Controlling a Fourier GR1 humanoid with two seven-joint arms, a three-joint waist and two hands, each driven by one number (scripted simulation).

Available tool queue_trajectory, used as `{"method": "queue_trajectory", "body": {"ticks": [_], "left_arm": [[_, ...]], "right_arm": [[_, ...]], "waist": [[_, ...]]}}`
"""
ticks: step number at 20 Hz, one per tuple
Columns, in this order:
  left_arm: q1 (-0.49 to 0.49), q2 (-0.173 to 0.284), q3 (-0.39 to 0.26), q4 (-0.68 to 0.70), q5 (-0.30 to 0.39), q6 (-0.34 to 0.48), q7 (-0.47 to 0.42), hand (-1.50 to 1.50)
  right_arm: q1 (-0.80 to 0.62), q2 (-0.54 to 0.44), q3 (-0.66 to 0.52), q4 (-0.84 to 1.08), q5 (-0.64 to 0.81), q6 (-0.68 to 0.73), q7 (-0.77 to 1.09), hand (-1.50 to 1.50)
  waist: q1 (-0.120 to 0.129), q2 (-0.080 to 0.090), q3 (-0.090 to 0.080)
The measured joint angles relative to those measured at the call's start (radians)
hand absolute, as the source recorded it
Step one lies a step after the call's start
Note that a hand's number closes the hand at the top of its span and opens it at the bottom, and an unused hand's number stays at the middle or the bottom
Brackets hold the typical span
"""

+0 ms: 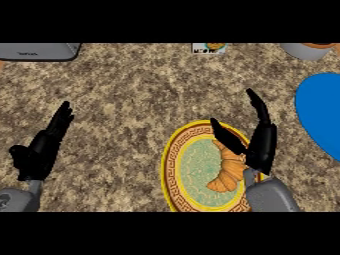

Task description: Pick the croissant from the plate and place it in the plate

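Observation:
A golden-brown croissant (pixel 229 172) lies on the right half of a yellow-rimmed patterned plate (pixel 178 164) near the counter's front. My right hand (pixel 260 144) hovers open over the plate's right side, its fingers slightly bent and pointing away, its thumb spread across the croissant's upper end. Part of the croissant is hidden behind the hand and wrist. A plain blue plate (pixel 327 117) lies at the right edge, partly cut off. My left hand (pixel 41 147) rests open at the lower left, fingers straight, far from both plates.
A grey appliance (pixel 33 51) sits at the back left corner. A small printed packet (pixel 208 47) lies at the back edge, and a grey bowl-like container (pixel 305 50) stands at the back right. Speckled stone counter (pixel 128 99) stretches between the hands.

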Motion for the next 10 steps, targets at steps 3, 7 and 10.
{"method": "queue_trajectory", "body": {"ticks": [3, 7, 10], "left_arm": [[0.012, -0.004, 0.006, 0.012, 0.005, -0.013, -0.013, 0.00], [0.027, -0.014, 0.009, 0.012, 0.001, -0.007, -0.016, 0.00], [0.025, -0.005, 0.026, 0.015, 0.010, -0.014, -0.005, 0.00]], "right_arm": [[0.038, 0.035, 0.100, 0.035, 0.151, -0.145, 0.071, -1.50], [0.099, 0.055, 0.168, 0.038, 0.359, -0.226, 0.210, -1.50], [0.146, 0.063, 0.171, 0.017, 0.505, -0.198, 0.342, -1.50]], "waist": [[-0.004, -0.002, 0.001], [-0.016, -0.006, 0.001], [-0.029, -0.009, 0.000]]}}
